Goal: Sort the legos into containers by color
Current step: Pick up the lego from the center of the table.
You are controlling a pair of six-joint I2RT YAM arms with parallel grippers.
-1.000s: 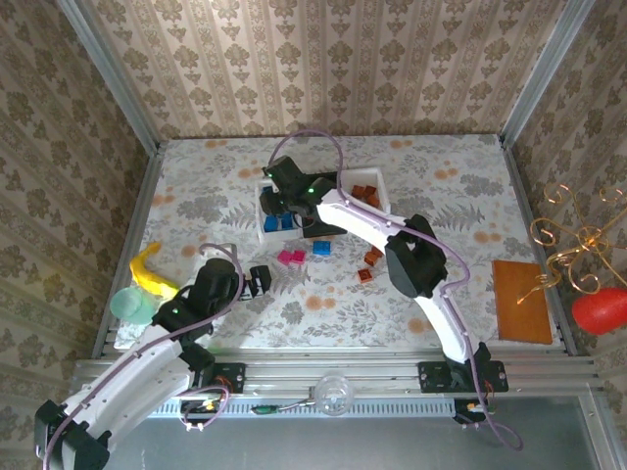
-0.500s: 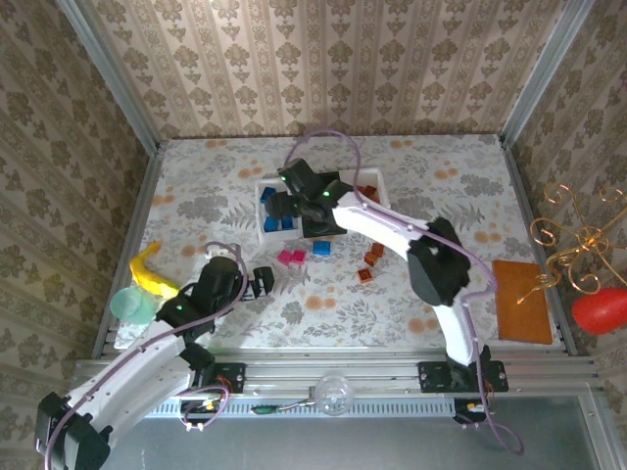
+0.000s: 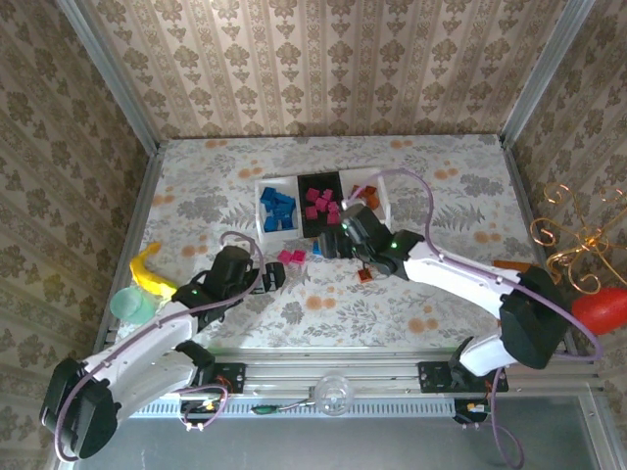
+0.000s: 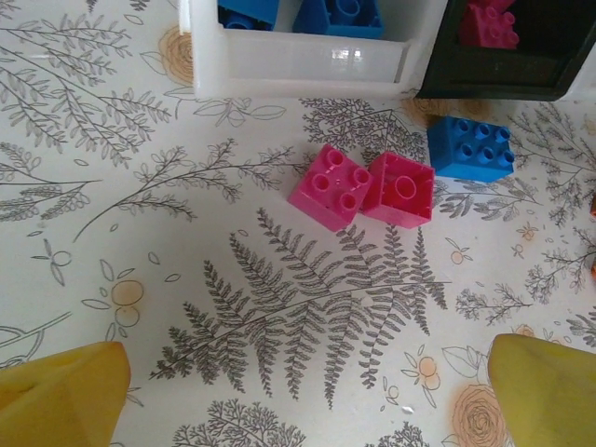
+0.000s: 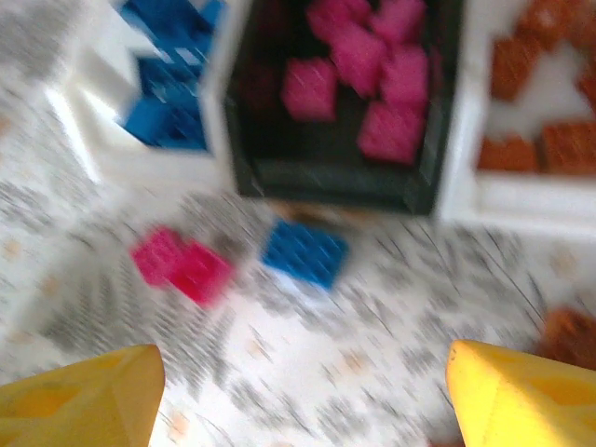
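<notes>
**Right arm backs off the trays; a few bricks left loose**

On the flowered table [image 3: 451, 166] the right arm has drawn back toward the near edge. A second ago it lay across the containers [image 3: 279, 180]. These three joined trays sit mid-table toward the far edge and are now mostly uncovered.

- **Left white tray** [image 4: 298, 60]: holds blue bricks.
- **Black tray** [image 4: 503, 82]: holds magenta bricks.
- **Right white tray** [image 5: 521, 200]: holds orange-brown bricks.

Every brick inside looks matched to its tray, so the sorting reads as mostly done, with that arm's trip to the trays over.

The right gripper [image 3: 338, 242] hangs over the table just in front of the black tray. Its yellow fingers [image 5: 84, 396] are apart with nothing between them, and its wrist view is smeared by motion. The left gripper [image 3: 272, 278] has edged forward, and its fingers [image 4: 60, 396] are also spread wide and empty.

The loose bricks lie where they lay a second ago, on the near side of the trays.

- **Magenta pair** [image 4: 361, 186]: two small square bricks touching side by side, glossy. One shows four studs, the other a single round socket. They sit centred ahead of the left gripper, which looks best placed to take one.
- **Blue brick** [image 4: 470, 147]: lies studs up, just beside the black tray's near wall.
- **Orange brick** [image 3: 364, 276]: lies closer to the near edge, beside the right arm.
</notes>
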